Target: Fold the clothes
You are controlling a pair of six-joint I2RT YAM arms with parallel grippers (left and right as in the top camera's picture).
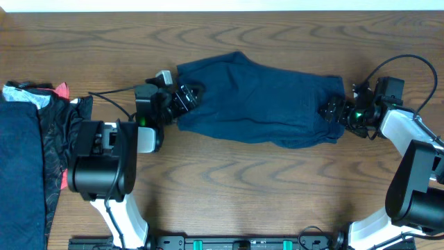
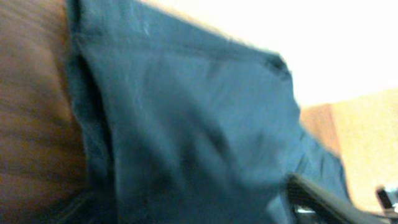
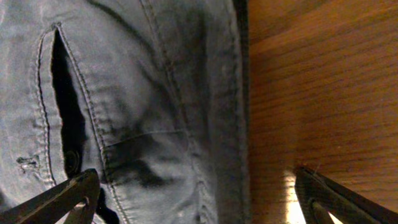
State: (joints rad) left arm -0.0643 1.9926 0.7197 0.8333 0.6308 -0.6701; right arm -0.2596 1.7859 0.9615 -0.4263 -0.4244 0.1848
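Looking down from overhead, a navy garment (image 1: 263, 104) lies rumpled on the wood table (image 1: 243, 180), stretched between the two pincers. The left pincer (image 1: 189, 96) sits at one end of it, against the cloth; from above you cannot tell whether its jaws are apart or clamped on the fabric. The right pincer (image 1: 331, 111) sits at the opposite end, also against the cloth. Well away from the left pincer, behind its arm, a pile (image 1: 28, 153) of other clothes lies on the table: navy, black mesh and a bit of red. From the left wrist, the picture is blurred. The navy garment (image 2: 186, 124) fills nearly everything ahead of the pincer, a seam crosses it, and bare table (image 2: 31, 124) shows to one side. Two dark fingers are visible, and the jaws are apart. From the right wrist, the right pincer (image 3: 196, 177) stands wide apart and grips nothing. One of its fingers (image 3: 56, 199) is over the garment (image 3: 143, 93) and the other is over bare table (image 3: 323, 81). The garment's stitched edge runs up between them. Ahead of the cloth-side finger is a pocket slit (image 3: 62, 93), with a dark button (image 3: 71, 158) near its closer end.
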